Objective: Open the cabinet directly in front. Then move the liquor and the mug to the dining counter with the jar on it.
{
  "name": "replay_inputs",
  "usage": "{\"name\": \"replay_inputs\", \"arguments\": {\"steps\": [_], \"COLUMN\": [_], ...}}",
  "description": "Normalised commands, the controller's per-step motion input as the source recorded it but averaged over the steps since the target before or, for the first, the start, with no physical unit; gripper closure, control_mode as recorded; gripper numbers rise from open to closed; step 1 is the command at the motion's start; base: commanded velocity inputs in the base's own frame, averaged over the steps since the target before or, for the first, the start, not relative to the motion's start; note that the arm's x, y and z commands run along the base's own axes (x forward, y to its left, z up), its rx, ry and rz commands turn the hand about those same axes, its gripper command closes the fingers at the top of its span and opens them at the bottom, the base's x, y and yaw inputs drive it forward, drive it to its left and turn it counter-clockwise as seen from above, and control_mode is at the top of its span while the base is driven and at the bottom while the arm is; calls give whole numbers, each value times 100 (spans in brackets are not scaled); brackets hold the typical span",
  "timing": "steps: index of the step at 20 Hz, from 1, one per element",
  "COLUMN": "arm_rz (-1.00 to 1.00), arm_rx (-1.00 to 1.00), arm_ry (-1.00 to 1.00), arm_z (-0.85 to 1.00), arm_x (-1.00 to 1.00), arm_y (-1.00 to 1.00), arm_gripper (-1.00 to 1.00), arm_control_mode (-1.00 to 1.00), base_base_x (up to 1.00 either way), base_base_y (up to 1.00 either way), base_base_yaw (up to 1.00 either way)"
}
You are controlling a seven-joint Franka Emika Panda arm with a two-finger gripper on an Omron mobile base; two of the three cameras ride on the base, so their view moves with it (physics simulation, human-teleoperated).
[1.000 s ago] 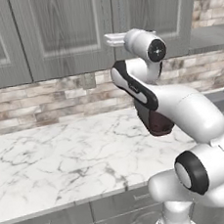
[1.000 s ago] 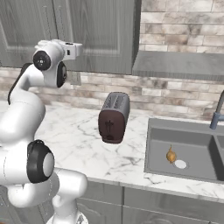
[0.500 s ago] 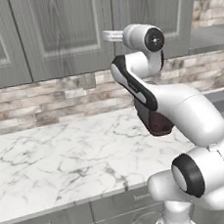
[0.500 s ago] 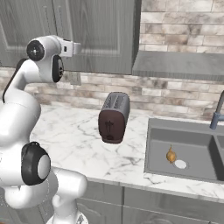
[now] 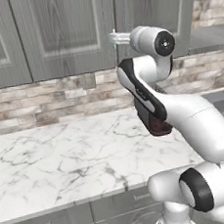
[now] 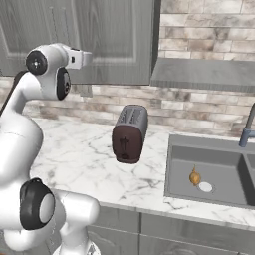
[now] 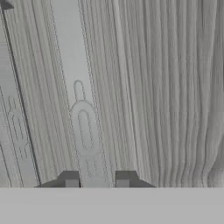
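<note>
Tall grey wood-grain wall cabinet [image 5: 65,30] with recessed-panel doors, both shut, hanging above a brick-pattern backsplash [image 5: 43,99] in beige and grey. Below, a white marble worktop [image 5: 65,158] with grey veins, smooth and flat.

From the left base view, the white arm raised to the cabinet, two-finger gripper [image 5: 112,38] at the lower part of the doors near the seam between them; dark grey and maroon toaster [image 5: 152,121] mostly hidden behind the arm. From the right base view, the same toaster [image 6: 130,133] in full, boxy with rounded corners, plus a grey steel sink [image 6: 211,172] with a small yellowish object [image 6: 194,177] inside and a wall shelf [image 6: 204,74] beside the cabinet.

From the hand view, very close to the door: fine vertical grain, a pale raised vertical handle [image 7: 81,96] running down exactly between the two dark finger tips [image 7: 71,180]. Jaws spread apart on both sides of this handle, gripping nothing yet; contact with it cannot be told.
</note>
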Motion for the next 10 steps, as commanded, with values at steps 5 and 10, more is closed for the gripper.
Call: {"name": "replay_inputs", "arguments": {"steps": [5, 10], "arm_rz": [-1, -6], "arm_rx": [0, 0], "arm_ry": [-2, 0], "arm_z": [13, 14], "arm_x": [-99, -100], "arm_y": [-89, -100], "arm_gripper": [100, 100], "arm_control_mode": [-100, -100], "base_base_x": [0, 0], "base_base_y": [0, 0], "base_base_yaw": [0, 0]}}
